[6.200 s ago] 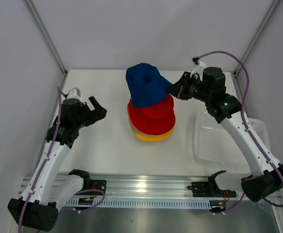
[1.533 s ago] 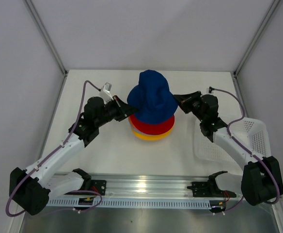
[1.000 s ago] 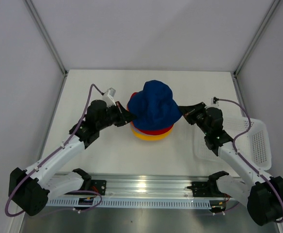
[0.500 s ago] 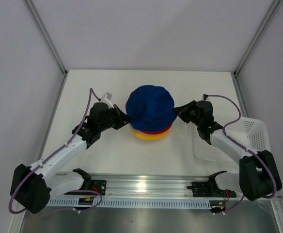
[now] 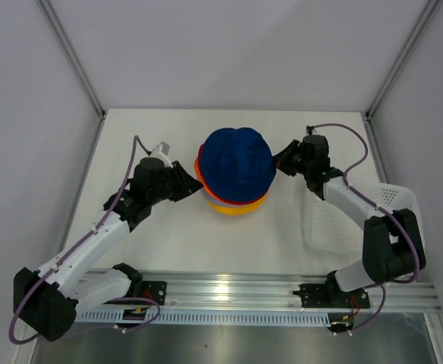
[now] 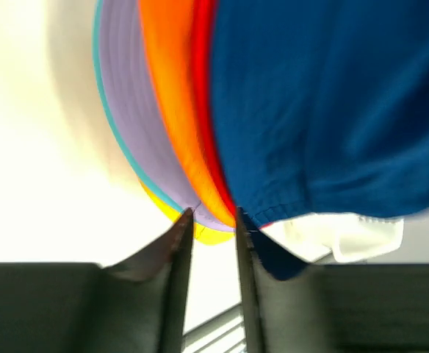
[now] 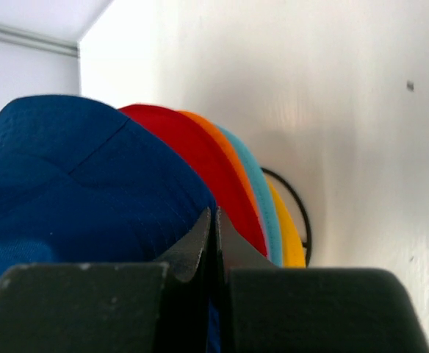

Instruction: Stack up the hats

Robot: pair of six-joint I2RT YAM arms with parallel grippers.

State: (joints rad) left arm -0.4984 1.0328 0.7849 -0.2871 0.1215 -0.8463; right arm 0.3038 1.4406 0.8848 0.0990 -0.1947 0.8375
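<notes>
The navy hat (image 5: 237, 161) sits on top of the pile in the middle of the counter (image 5: 161, 235), crown up, and the step in hand looks like adjusting it there.

The left tool (image 5: 190, 183) is at the left edge of the pile. Its fingers are a little apart, the brim edges lie right at the tips, and nothing is pinched between them. The right tool (image 5: 281, 160) is at the right edge with its fingers pressed together against the navy brim. I cannot tell whether a fold of cloth is caught there.

To let go well afterwards, spread both tools clearly before moving. Then draw each one straight outward and level, left to the left and right to the right, so no brim gets dragged and the soft pile does not tip. If the navy brim lifts as the right tool leaves, stop and open wider.

- **Hats:** six in one pile, which are the navy hat, a red hat (image 7: 174, 143), an orange hat (image 6: 167, 110), a teal hat (image 7: 257, 187), a lavender hat (image 6: 123, 95) and a yellow hat (image 5: 235, 212) at the bottom.
- **Basket:** one white basket (image 5: 358, 220), near right.
</notes>
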